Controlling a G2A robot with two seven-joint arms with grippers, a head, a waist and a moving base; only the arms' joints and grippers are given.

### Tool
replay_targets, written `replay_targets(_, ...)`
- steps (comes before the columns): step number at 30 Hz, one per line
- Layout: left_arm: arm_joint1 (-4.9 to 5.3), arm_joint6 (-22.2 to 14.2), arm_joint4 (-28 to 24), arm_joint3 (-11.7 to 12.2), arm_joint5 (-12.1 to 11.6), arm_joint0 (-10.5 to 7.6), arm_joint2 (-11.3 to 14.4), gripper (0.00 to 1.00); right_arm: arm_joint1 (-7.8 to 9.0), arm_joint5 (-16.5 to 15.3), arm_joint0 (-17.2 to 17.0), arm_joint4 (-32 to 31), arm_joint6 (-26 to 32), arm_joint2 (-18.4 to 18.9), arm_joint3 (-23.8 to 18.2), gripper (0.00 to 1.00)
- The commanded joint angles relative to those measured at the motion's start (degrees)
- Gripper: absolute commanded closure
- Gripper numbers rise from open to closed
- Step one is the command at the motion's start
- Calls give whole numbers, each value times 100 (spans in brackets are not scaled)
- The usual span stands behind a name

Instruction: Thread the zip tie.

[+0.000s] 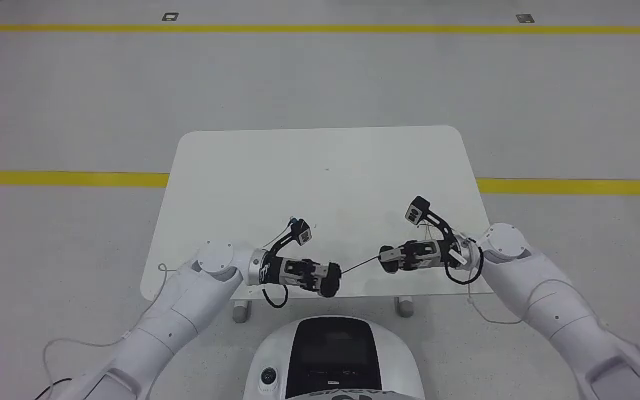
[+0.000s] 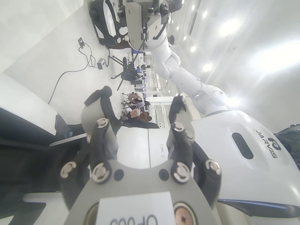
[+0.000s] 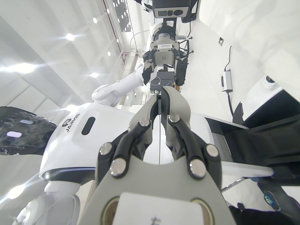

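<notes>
Zip tie (image 1: 358, 265) clamped in right end effector (image 3: 161, 99) | left end effector (image 2: 140, 97) released | white table (image 1: 320, 170)

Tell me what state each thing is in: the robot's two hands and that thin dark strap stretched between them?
left hand: open, fingers spread, holding nothing.
right hand: shut on the zip tie.
zip tie: straight, not looped, gripped at one end, its free end pointing at the left hand; whether it touches that hand cannot be told.
</notes>
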Motion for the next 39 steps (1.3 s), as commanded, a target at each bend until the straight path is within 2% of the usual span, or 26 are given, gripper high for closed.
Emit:
replay_targets(1,0,0,0,0,0,0,0,0,-18,0,-5,-2,0,21,-6,100)
replay_targets(12,0,0,0,0,0,0,0,0,-60,0,35,-26,0,25,-11,100)
replay_targets(14,-4,50,70,-97,84,5,65,0,-75,0,-29,93,0,24,-141,100)
replay_targets(18,-30,-422,-85,-119,164,-148,220,0,-74,0,-181,453,0,82,-416,100)
replay_targets(23,-72,-445,-154,-14,179,-449,631,0,-43,0,-270,612,0,52,-519,100)
replay_targets(27,-84,-445,-452,71,35,-706,1043,0,-43,0,-263,708,0,-14,-478,100)
replay_targets(28,-84,-445,-454,77,17,-729,1073,0,-45,0,-245,694,0,-37,-462,100)
replay_targets(36,-84,-445,-454,77,17,-729,1073,0,-49,0,-210,671,0,-22,-443,100)
replay_targets(39,-91,70,-447,-52,75,-654,1051,0,-61,0,-263,504,-296,9,-630,100)
